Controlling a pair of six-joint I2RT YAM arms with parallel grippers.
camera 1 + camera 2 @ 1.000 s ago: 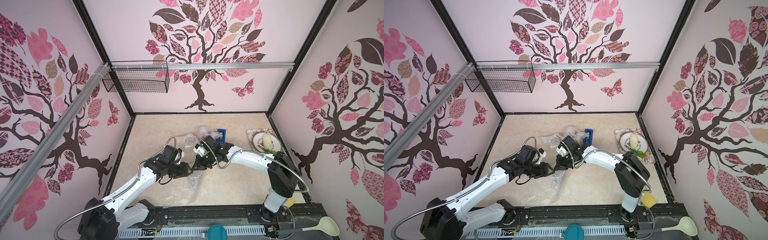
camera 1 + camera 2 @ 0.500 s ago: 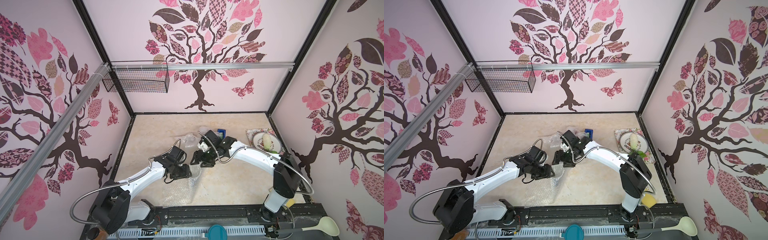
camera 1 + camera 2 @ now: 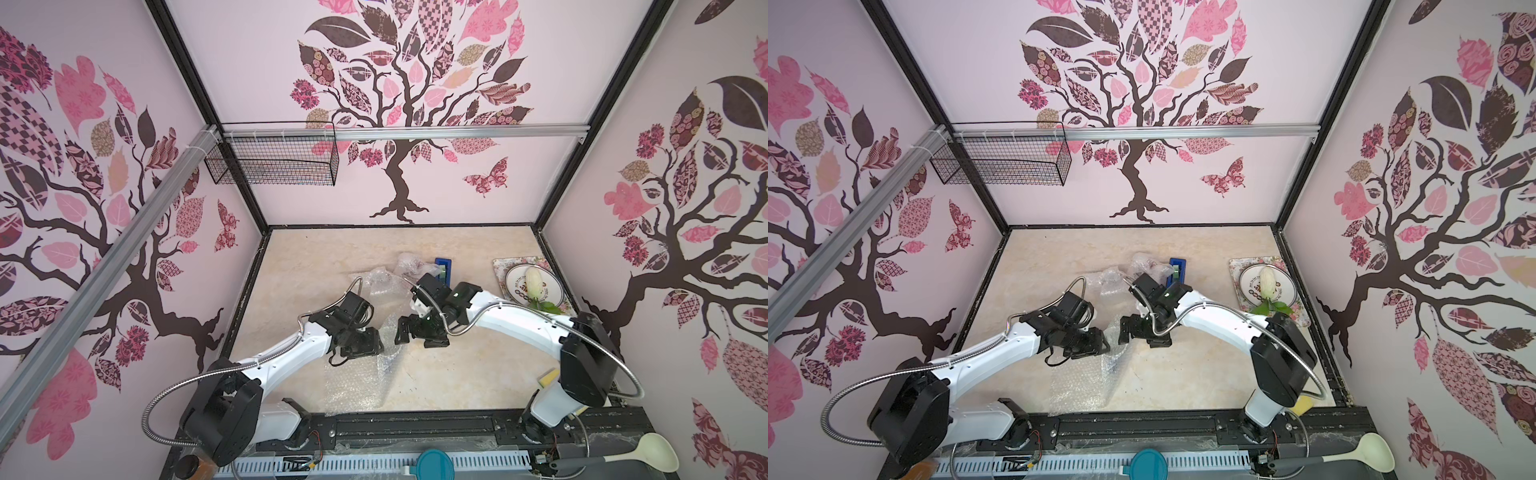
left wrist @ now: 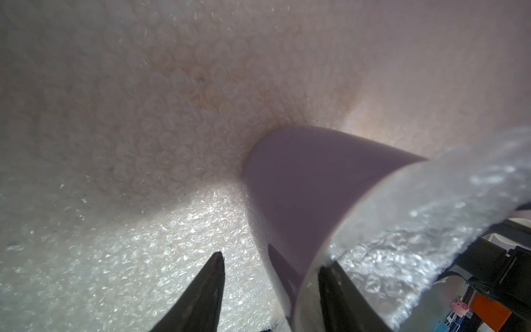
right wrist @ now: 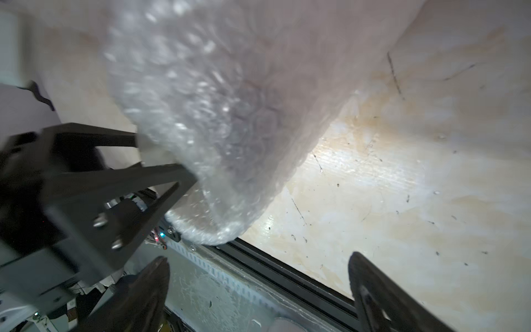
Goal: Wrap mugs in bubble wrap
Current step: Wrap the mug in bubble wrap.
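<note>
Gap wide across empty right pincer (image 5: 258, 255); left pincer (image 4: 271, 260) half apart astride wall of lavender mug (image 4: 310, 178), grip unclear.

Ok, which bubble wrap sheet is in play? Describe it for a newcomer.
Find the black rail along the near edge. Between it and the left end effector lies a bubble wrap sheet, mostly flat with one side curling up. The other wrap, by the blue tape dispenser, is crumpled into bundles.
</note>
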